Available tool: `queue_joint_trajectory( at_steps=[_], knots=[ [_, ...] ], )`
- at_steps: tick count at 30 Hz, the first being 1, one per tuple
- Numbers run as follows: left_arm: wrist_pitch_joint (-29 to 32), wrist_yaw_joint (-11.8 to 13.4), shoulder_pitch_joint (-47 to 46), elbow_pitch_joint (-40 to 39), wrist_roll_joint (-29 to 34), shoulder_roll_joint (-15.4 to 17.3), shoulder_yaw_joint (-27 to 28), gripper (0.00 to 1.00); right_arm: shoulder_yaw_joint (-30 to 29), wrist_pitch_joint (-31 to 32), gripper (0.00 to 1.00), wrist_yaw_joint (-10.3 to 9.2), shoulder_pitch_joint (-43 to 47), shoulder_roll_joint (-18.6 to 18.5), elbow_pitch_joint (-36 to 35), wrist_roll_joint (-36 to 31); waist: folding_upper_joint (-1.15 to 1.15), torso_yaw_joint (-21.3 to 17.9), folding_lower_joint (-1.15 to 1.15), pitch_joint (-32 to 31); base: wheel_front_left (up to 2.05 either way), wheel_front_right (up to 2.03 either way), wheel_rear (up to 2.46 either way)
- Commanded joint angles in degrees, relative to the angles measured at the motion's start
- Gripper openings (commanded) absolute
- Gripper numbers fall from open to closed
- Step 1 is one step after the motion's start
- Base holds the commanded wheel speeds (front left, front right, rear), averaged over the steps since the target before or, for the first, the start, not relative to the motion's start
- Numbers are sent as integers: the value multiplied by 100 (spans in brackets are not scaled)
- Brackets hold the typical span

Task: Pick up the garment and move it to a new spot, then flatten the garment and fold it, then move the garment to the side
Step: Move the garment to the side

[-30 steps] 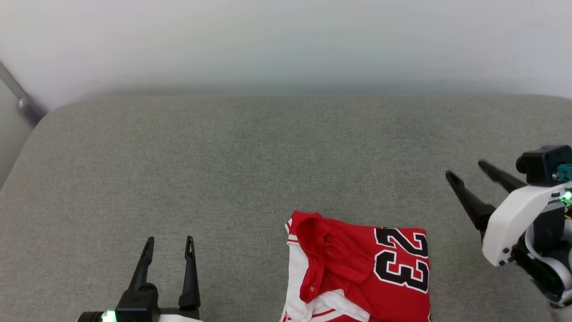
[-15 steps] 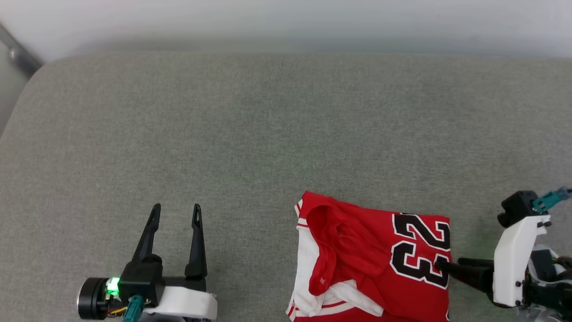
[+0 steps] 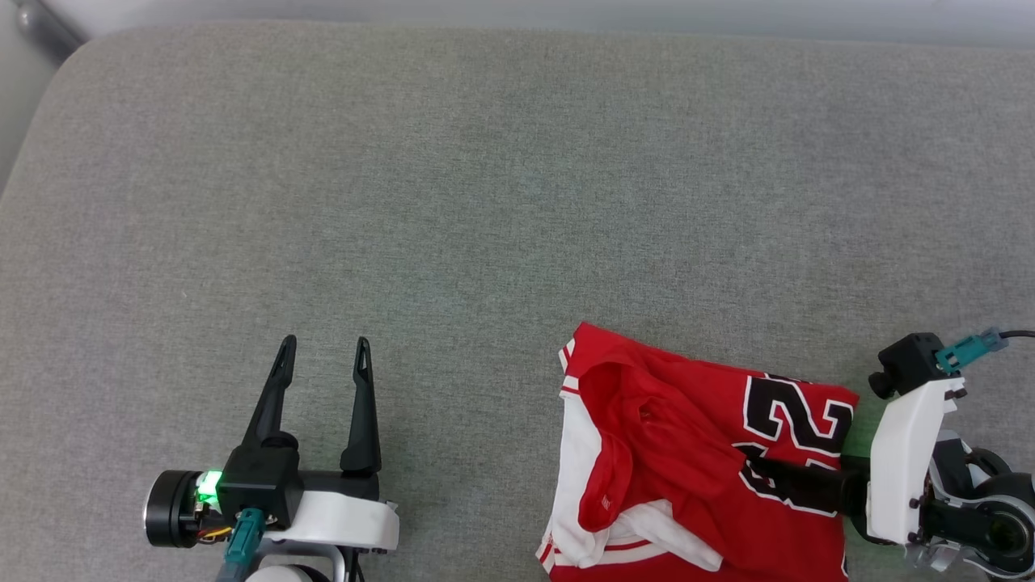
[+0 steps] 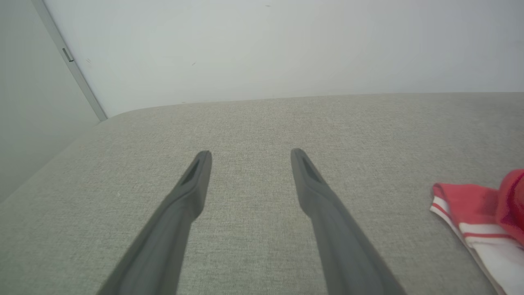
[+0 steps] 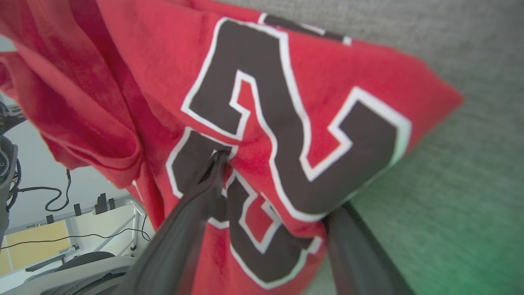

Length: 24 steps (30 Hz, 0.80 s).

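The garment point(image 3: 671, 436) is a red jersey T-shirt with white sleeves and black white-outlined numbers, lying folded at the lower right of the grey cushion. My right gripper point(image 3: 756, 469) reaches into it from the right, open. One finger lies on top of the numbers point(image 5: 286, 82) and the other goes beneath the garment's edge. In the right wrist view the right gripper point(image 5: 270, 172) straddles that edge, its far tip hidden under cloth. My left gripper point(image 3: 325, 343) rests open and empty well to the left of the garment. The left wrist view shows the left gripper point(image 4: 251, 153) and a sleeve of the garment point(image 4: 470, 205) at its right.
The grey cushion point(image 3: 485, 202) stretches wide ahead, with a rounded corner at the far left and a pale wall point(image 4: 266, 49) behind. Beyond the near edge, the right wrist view shows floor with cables and a metal frame point(image 5: 94, 229).
The head camera has tilted down. My right gripper came down from the upper right and slid leftward onto the garment's right edge, one finger over the numbers. The left gripper moved a little and stayed open.
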Motion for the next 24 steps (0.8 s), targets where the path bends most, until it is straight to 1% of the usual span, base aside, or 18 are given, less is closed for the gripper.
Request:
queue_joint_trajectory(
  at_steps=[1,7,12,16,17,20,24],
  knots=[
    [-12,25,-76,5,-11,-12,4,100,294,-4,0,-18,155,198,288,-1,0,8,0,-9,0,0,0],
    [-12,54,70,64,-26,-13,43,100,501,-270,0,-14,-53,-183,-53,89,0,-11,0,-247,0,0,0],
    [-12,120,248,93,-83,-13,92,100,831,-475,0,-12,-358,-642,-481,-100,0,-224,0,-611,0,0,0],
    [-12,141,407,58,-114,-14,165,100,1156,-421,0,-12,-616,-1052,-858,-287,0,-594,0,-836,0,0,0],
    [-12,155,483,-9,-122,-12,226,100,1330,-349,0,-12,-908,-1420,-1081,-464,0,-934,0,-838,0,0,0],
    [-12,188,452,-94,-120,-13,309,100,1473,-331,0,-12,-1218,-1733,-1118,-640,0,-1317,0,-687,0,0,0],
    [-11,122,268,-206,-36,6,402,100,1509,-503,0,-11,-1676,-2046,-860,-870,0,-1789,0,-316,0,0,0]
  ],
)
